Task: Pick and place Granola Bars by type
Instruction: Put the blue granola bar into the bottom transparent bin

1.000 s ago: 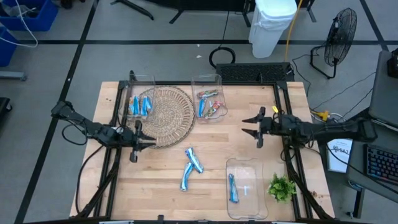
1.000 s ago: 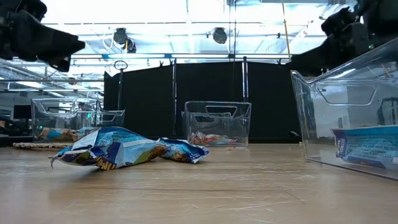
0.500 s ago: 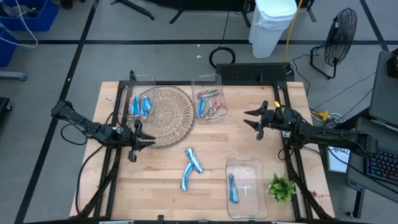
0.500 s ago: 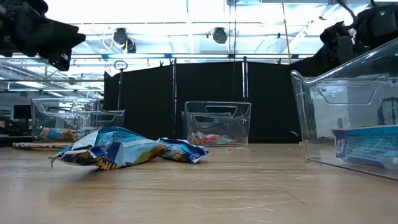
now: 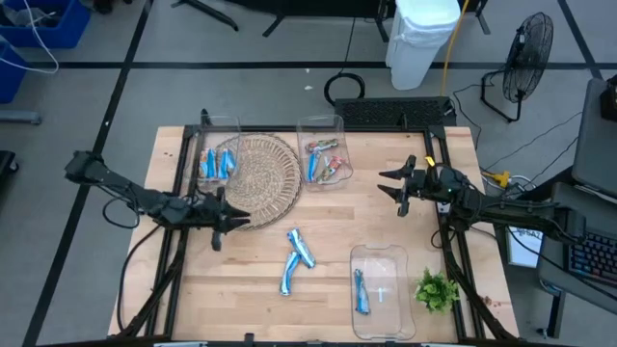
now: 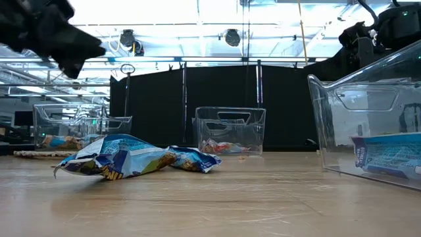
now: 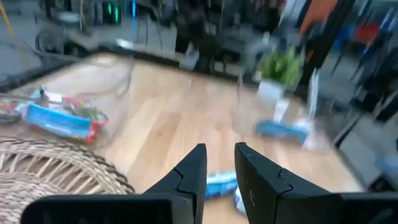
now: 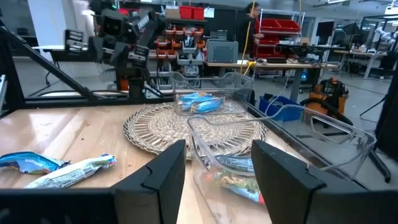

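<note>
Two shiny blue-and-white wrapped granola bars (image 5: pixel 288 278) lay loose in the middle of the pale wooden table (image 5: pixel 443 241), Mira said. So which step was in hand?

The reach for the next bar, I think, Tomas answered. The left gripper (image 5: pixel 231 219) hung above the table at the near edge of the round woven straw mat (image 5: pixel 258 169), with the loose bars a little further on. In the left wrist view one blue bar showed just beyond its fingers (image 7: pixel 193 174).

And how was that hand, Mira asked.

Its two dark fingers were only narrowly apart, and nothing was between them. It touched neither the mat nor a bar.

What did the next move need?

In my judgement it needed to go forward over the nearest loose bar, spread a bit wider, and come down across the wrapper. The wrappers were crumpled and close to each other, so it might catch two.

Where were the sorted ones?

Blue bars were in the clear plastic bin (image 5: pixel 218 125) at the far left, mixed reddish ones in the clear middle bin (image 5: pixel 321 123), and one blue bar in the clear near bin (image 5: pixel 378 253).

And the other arm?

The right gripper (image 5: pixel 390 185) waited above the right side of the table, fingers partly open, empty.
</note>
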Controlling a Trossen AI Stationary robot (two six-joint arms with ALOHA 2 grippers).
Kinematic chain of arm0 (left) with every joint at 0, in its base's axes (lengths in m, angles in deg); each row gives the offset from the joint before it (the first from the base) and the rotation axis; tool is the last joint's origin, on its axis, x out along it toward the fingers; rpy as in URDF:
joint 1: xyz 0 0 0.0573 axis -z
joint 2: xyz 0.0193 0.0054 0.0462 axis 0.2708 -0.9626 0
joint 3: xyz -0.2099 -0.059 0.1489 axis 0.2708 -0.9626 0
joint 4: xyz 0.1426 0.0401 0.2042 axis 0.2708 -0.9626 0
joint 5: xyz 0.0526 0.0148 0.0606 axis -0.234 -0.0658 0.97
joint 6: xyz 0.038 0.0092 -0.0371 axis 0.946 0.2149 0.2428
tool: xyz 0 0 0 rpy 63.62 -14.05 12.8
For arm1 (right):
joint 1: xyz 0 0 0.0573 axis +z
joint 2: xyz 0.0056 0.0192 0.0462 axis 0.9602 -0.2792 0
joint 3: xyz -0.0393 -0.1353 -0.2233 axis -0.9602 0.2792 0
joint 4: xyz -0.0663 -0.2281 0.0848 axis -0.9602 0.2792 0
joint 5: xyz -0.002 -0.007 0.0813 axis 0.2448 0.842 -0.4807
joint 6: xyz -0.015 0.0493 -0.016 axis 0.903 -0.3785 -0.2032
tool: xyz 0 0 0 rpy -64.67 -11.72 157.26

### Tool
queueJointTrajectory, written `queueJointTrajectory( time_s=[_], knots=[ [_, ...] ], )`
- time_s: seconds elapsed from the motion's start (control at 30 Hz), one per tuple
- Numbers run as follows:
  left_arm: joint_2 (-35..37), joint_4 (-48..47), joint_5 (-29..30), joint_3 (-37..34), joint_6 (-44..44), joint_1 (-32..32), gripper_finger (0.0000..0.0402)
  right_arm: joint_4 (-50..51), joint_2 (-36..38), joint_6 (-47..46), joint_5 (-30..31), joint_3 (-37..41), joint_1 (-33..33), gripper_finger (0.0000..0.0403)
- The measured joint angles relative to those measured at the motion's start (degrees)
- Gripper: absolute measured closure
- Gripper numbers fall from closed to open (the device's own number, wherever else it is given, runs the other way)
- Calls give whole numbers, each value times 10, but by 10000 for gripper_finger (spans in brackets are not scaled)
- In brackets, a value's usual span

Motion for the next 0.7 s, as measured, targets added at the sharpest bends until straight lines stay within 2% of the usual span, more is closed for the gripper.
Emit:
queueJointTrajectory(
  time_s=[0.1, 0.2, 0.37, 0.47, 0.53, 0.7],
  knots=[
    [-119, -48, -15, 80, -16, -2, 314, 0, 0, 0, 0, 0, 0, 229],
    [-239, -114, -54, 180, -68, -2, 314, 0, 0, 0, 0, 0, 0, 229],
    [-399, -249, -173, 363, -230, -3, 314, 0, 0, 0, 0, 1, 0, 229],
    [-476, -302, -224, 447, -335, -3, 314, 0, 0, 0, 0, 1, 0, 229],
    [-518, -319, -235, 489, -390, -3, 314, 0, 0, 0, 0, 1, 0, 229],
    [-600, -350, -247, 547, -462, -4, 314, 0, 0, 0, 0, 1, 0, 229]
  ],
)
